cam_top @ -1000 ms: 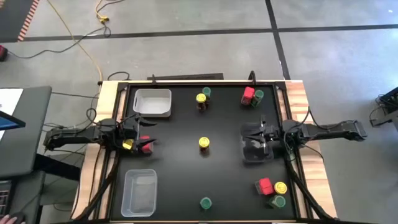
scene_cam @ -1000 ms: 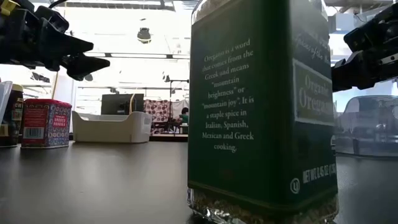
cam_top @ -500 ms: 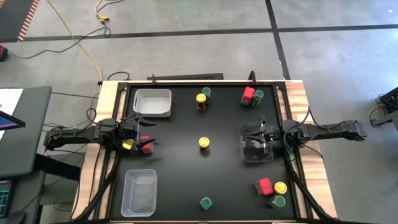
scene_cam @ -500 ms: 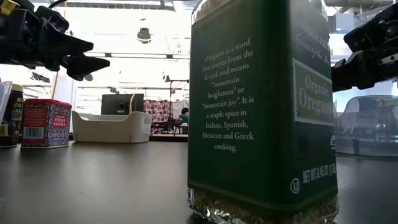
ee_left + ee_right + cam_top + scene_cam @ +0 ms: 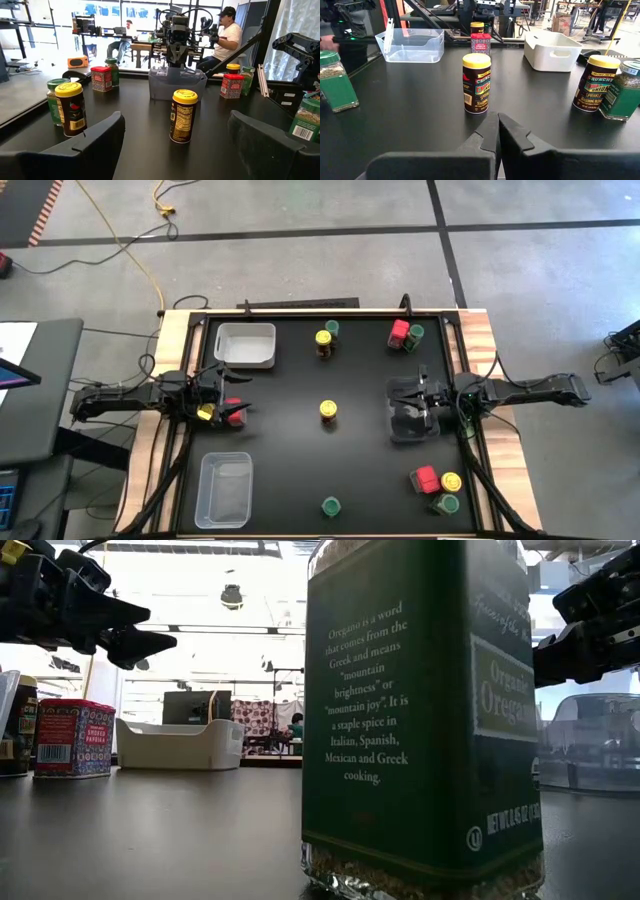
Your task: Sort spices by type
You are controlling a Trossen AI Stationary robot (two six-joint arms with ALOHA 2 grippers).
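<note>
While the right gripper hangs clenched over the clear rectangular plastic bin at the table's right edge, fingers pressed together in my right wrist view, I see the left gripper spread wide at the left edge, holding nothing.

Under the left claw: a yellow-lidded dark jar and a red blocky tin.

Bins: white rectangular tub at the back left and clear rectangular bin at the front left, both with nothing in them.

Spices:
- centre: lone dark jar with round yellow lid, "crunchy onion" label.
- back: yellow-lidded jar touching a green-lidded jar; red tin beside a green-lidded jar.
- front right: red tin, yellow lid, green lid clustered.
- front edge: green oregano jar, fills the low view.

Both arms reach in level from the sides.
</note>
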